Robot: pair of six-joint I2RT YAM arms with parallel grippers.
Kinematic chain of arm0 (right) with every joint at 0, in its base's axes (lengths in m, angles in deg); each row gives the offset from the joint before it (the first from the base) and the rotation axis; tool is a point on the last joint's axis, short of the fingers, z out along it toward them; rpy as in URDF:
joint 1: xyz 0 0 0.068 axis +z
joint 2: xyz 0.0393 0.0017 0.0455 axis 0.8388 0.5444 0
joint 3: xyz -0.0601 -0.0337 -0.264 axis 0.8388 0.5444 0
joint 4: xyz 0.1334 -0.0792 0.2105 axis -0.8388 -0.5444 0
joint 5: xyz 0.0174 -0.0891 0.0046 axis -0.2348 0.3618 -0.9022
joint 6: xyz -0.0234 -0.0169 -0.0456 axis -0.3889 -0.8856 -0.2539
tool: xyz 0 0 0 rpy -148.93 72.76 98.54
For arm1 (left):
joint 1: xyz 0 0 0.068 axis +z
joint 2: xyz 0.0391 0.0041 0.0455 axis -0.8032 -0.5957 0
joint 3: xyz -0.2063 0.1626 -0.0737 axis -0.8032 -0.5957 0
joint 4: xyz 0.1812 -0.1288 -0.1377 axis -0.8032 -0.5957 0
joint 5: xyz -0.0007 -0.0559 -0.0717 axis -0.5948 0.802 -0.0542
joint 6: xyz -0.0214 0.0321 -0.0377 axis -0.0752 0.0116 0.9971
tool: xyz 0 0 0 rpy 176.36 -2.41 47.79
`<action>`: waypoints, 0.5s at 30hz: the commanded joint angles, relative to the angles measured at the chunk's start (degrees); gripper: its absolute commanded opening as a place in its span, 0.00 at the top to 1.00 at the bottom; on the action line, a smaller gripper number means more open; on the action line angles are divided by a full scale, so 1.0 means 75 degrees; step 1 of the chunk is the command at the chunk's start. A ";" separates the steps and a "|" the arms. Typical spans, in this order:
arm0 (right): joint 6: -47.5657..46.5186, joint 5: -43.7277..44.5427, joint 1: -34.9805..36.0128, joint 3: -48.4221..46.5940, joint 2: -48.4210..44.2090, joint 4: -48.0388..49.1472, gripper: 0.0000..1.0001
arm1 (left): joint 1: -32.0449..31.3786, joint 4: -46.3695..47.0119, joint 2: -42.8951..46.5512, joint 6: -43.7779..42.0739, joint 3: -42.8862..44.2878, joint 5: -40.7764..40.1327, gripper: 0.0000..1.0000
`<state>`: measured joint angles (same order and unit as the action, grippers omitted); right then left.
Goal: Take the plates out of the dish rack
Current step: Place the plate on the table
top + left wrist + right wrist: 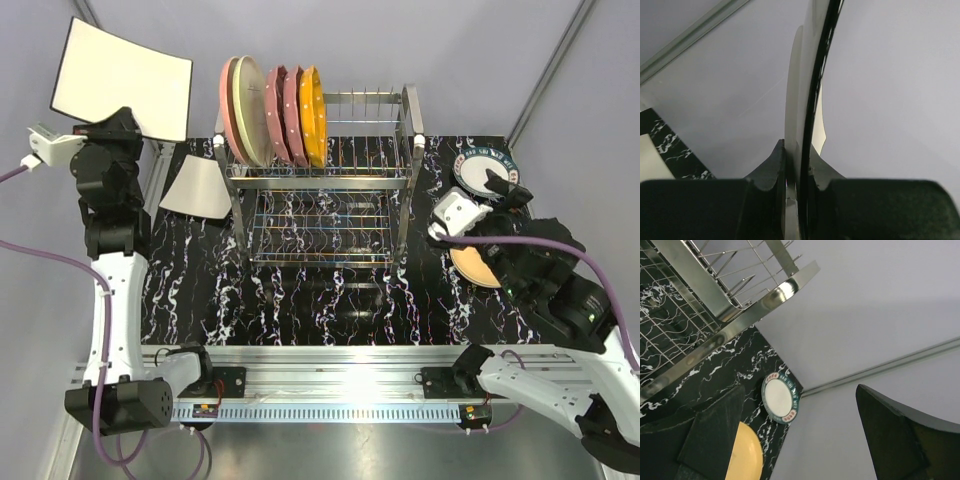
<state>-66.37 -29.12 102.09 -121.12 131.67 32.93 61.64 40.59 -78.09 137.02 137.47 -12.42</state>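
**As five plates stand in the rack, a white one hangs in the left fingers**

While the left fingers [771,172] stay out of the rack, they are clenched on the rim of the squarish white plate [120,78], one finger on each face. The plate is held up past the far-left corner of the worktop [330,300], well apart from the dish rack [322,175]. From the left wrist it shows edge-on, a thin pale blade rising straight away from the fingers. From above, its broad face is turned up toward the camera. Its longer span runs left to right, and its near edge dips to where the fingers hold it.

Five plates stand on edge among the prongs at the left end of the rack's top tier, faces turned left and right. They are a pink plate [228,100], a cream plate [250,108], two rose plates [278,112] and an orange plate [313,112].

A second white plate [195,188] lies at the worktop's left edge, just beside the rack's near-left leg.

On the right side of the rack, the right fingers [715,432] stand wide apart, grasping nothing, near the worktop's far-right corner. A teal-rimmed plate [781,400] lies flat ahead of them. An orange-tan plate [746,452] lies nearer, partly hidden from above by the right arm.
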 commanded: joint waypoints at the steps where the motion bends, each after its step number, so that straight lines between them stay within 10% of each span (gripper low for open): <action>1: 0.1057 0.0488 -0.0256 -0.0633 0.0397 -0.0327 0.01 | 0.0101 0.2131 0.0458 -0.0232 -0.0092 -0.0139 1.00; 15: 0.2453 -0.3894 -0.3666 -0.1325 0.1897 -0.2073 0.00 | 0.0148 0.2858 0.0389 -0.0854 -0.1591 0.0084 1.00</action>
<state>-50.18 -48.96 76.57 -129.05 146.47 19.44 62.19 41.59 -78.07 130.44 125.02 -11.94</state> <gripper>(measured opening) 0.993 0.137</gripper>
